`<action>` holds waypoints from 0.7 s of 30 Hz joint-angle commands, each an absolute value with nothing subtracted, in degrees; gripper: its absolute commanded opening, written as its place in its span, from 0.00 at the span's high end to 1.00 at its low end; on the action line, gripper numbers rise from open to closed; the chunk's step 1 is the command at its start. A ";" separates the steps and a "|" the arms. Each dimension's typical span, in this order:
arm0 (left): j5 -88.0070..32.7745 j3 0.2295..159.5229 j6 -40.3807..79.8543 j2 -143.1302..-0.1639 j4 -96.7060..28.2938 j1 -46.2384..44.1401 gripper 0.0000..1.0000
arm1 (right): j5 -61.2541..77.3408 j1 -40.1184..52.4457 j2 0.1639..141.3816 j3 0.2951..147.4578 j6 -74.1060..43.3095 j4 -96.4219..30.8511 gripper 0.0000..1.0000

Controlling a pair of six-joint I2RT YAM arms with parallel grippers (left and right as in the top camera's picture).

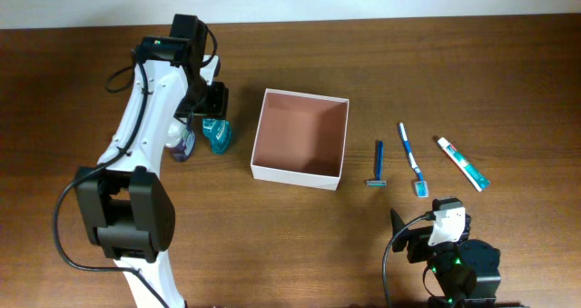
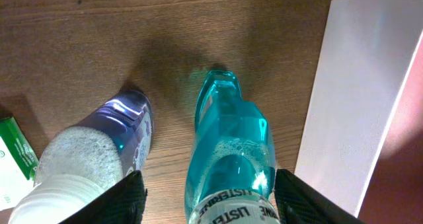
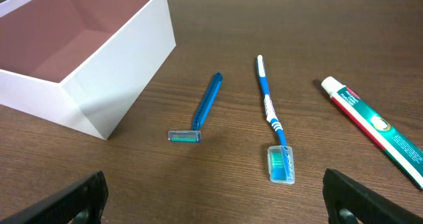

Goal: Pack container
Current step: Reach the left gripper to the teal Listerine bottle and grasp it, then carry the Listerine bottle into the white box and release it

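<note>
The container, a square shallow white box with a pinkish-brown inside, sits mid-table; it also shows in the left wrist view and the right wrist view. My left gripper is open, its fingers on either side of a teal Listerine bottle without touching it. A purple bottle stands just left of it. My right gripper is open and empty near the front edge, short of a blue razor, a blue toothbrush and a toothpaste tube.
A green-and-white soap packet lies left of the purple bottle. In the overhead view the razor, toothbrush and toothpaste tube lie in a row right of the box. The right arm base sits at the front right.
</note>
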State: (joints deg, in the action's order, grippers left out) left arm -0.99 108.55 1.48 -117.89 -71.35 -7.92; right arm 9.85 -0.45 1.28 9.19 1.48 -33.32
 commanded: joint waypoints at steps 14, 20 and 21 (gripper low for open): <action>-0.43 108.90 -1.32 -121.69 -72.51 -8.84 0.63 | 10.35 -0.78 0.84 8.84 0.99 -33.36 0.01; -1.72 112.09 -1.30 -121.58 -75.00 -8.86 0.83 | 10.35 -0.78 0.84 8.84 0.99 -33.36 0.01; -1.74 113.54 -1.32 -121.58 -76.27 -8.93 0.86 | 10.35 -0.78 0.84 8.84 0.99 -33.36 0.01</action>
